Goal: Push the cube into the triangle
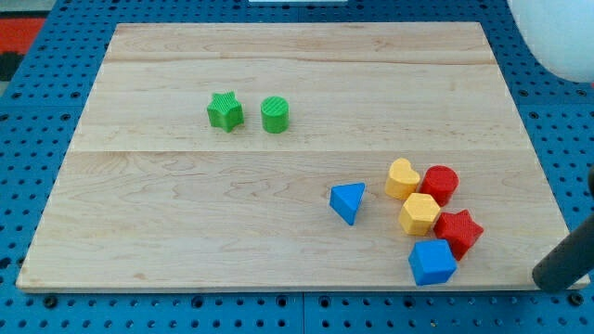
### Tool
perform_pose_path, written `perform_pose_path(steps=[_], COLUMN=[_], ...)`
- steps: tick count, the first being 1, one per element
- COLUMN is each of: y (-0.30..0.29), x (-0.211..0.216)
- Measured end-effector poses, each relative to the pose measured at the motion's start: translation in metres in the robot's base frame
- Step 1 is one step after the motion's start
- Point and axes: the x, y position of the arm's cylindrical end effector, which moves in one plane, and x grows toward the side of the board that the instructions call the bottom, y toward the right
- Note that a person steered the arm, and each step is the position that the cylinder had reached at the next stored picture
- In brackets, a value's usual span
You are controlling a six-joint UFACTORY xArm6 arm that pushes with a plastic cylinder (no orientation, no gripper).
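- End effector: bare dark rod, no jaws to part or clamp; my tip (545,276) off the tabletop (186,232), at the view's right of the blue cube (432,263), apart from it
- Blue triangle (348,201) near, toward the view's upper left of the cube
- Approach step, seemingly; next: contact on the cube's lower-right side, then a push up-left

Wooden board (186,213) on blue pegboard (28,148). Green star block (225,111) beside green cylinder block (276,115), upper left. Blue triangle block (348,201) just left of cluster: yellow heart (402,178), red cylinder (440,184), yellow hexagon (419,214), red star (458,232), blue cube (432,263). Dark rod at btm-right corner; my tip (544,275) off the board, right of cube.
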Motion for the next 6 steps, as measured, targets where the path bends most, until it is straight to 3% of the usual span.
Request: perform_pose_path(steps=[1,3,6], y=[-0.012,-0.12,-0.164], x=[0.0,0.0,-0.038])
